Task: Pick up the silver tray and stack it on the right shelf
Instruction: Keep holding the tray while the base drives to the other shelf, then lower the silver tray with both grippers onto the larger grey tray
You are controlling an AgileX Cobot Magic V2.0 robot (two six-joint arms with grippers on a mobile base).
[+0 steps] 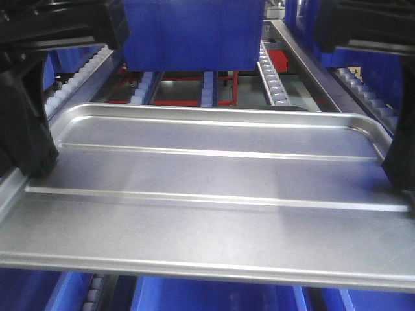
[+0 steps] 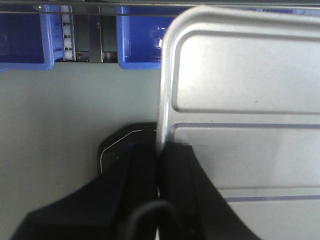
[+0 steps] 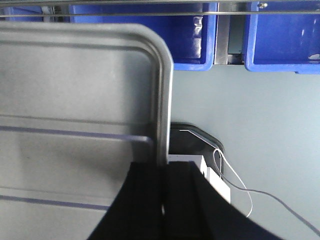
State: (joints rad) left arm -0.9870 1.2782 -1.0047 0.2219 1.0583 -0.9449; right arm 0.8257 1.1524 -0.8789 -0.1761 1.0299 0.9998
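Observation:
The silver tray (image 1: 207, 188) fills the front view, held level in the air with its two long ridges running across. My left gripper (image 2: 160, 150) is shut on the rim of the tray (image 2: 240, 100) at its left edge; in the front view that gripper (image 1: 29, 129) shows as a black block. My right gripper (image 3: 162, 167) is shut on the rim of the tray (image 3: 75, 100) at its right edge, seen in the front view as a gripper (image 1: 402, 162) at the far right. The right shelf's roller rails (image 1: 272, 81) slope away beyond the tray.
A large blue bin (image 1: 193, 32) sits on the rack just past the tray's far edge. More blue bins (image 2: 25, 35) (image 3: 280, 37) stand on a lower level. Below lies pale floor, with a dark base corner (image 3: 200, 140) and a white cable (image 3: 235, 185).

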